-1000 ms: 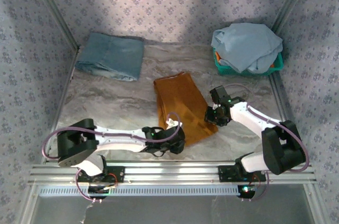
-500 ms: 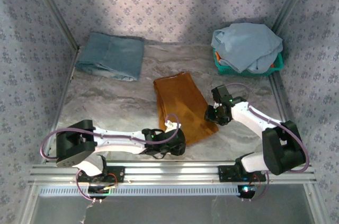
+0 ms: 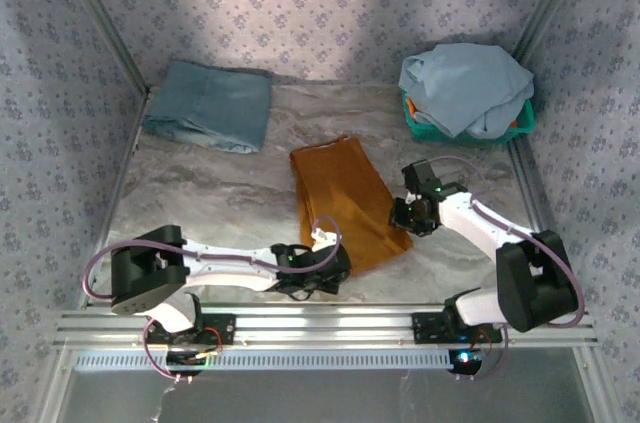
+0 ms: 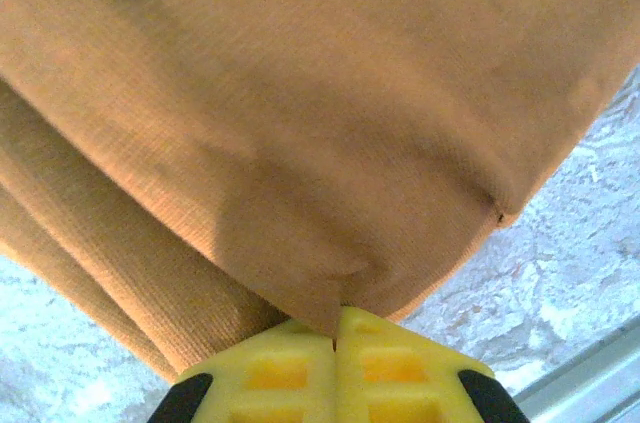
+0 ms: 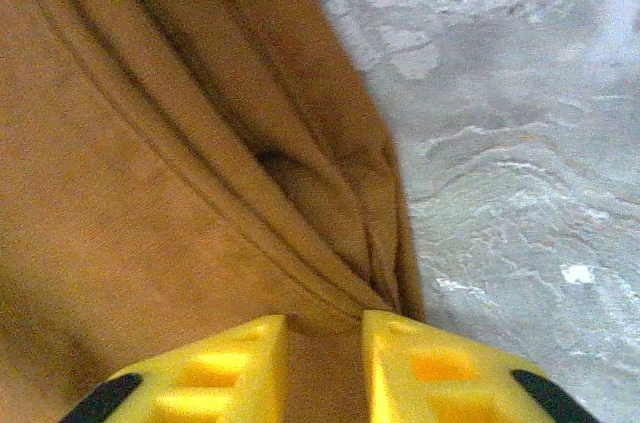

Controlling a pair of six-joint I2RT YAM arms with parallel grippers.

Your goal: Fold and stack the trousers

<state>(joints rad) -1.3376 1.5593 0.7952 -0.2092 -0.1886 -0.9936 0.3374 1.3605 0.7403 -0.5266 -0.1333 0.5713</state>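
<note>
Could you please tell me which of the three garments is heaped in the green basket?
The pale blue garment at far right; the teal garment and the orange trousers lie flat on the table.

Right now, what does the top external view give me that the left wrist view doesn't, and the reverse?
Top external: the folded teal-blue denim garment far left, the green plastic basket heaped with a pale blue garment far right, and the right gripper at the right edge of the rust-orange cloth trousers. Left wrist: the left gripper shut, pinching a folded edge, stacked layers visible. Both: those trousers on the grey marbled tabletop.
</note>
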